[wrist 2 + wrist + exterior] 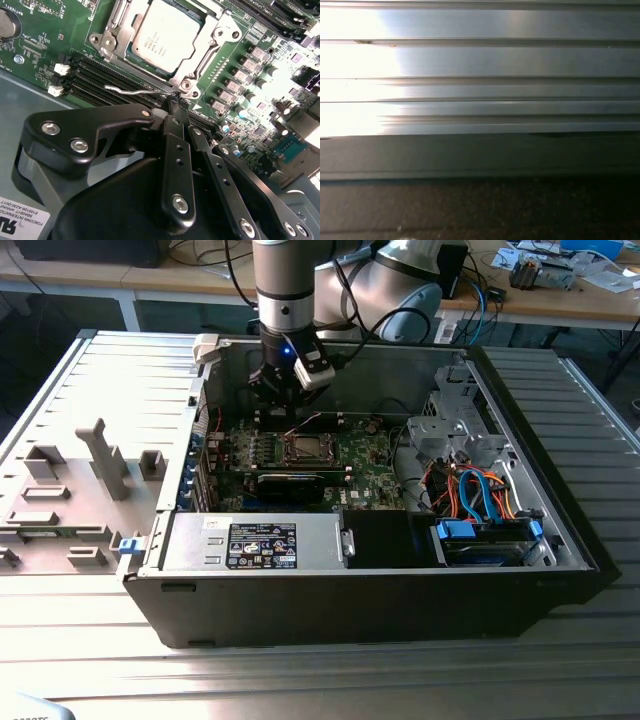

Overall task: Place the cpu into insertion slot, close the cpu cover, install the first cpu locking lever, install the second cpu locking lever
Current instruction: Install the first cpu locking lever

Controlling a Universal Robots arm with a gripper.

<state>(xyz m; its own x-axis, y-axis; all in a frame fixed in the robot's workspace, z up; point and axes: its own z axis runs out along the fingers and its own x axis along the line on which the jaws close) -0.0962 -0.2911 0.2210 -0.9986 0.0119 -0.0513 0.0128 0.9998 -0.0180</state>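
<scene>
In socket, covered cpu [167, 35]

bright glare whitens both wrist views' edges.

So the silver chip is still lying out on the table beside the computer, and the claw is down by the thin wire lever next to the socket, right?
Not quite. The second wrist view shows the cpu already seated in the insertion slot on the green board, framed by the cpu cover. The claw is indeed at the thin wire lever beside the socket.
</scene>
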